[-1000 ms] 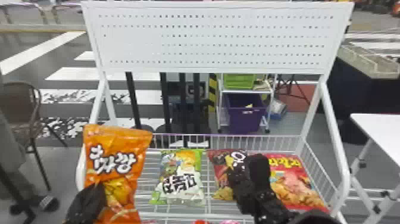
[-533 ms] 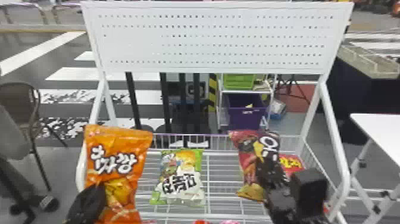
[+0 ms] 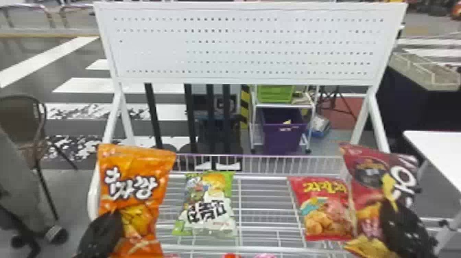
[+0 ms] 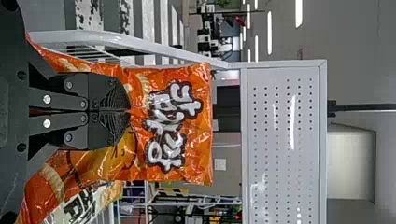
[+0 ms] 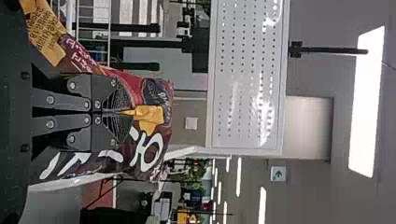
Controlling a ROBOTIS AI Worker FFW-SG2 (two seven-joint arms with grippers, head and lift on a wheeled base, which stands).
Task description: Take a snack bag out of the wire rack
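Note:
In the head view my left gripper point(image 3: 115, 218) is at the left side of the wire rack point(image 3: 260, 248), pinching the front of an upright orange snack bag point(image 3: 137, 168). My right gripper point(image 3: 389, 209) holds a dark red snack bag point(image 3: 365, 192), tilted, at the rack's right side. The left wrist view has the left gripper point(image 4: 127, 111) shut on the orange bag point(image 4: 198, 140). In the right wrist view the right gripper point(image 5: 122, 112) is shut on the dark red bag point(image 5: 161, 144). A green-and-white bag point(image 3: 207, 206) and a red bag point(image 3: 326, 209) lie in the rack.
A white perforated panel point(image 3: 247, 44) stands above the rack's back. White posts flank the rack, and a white table point(image 3: 442, 151) is at the right. Bare wire shelf lies between the green-and-white and red bags.
The right gripper has lifted the dark red bag from beside the red one and carried it to the right, uncovering the red bag. My left gripper and the orange bag have hardly moved.

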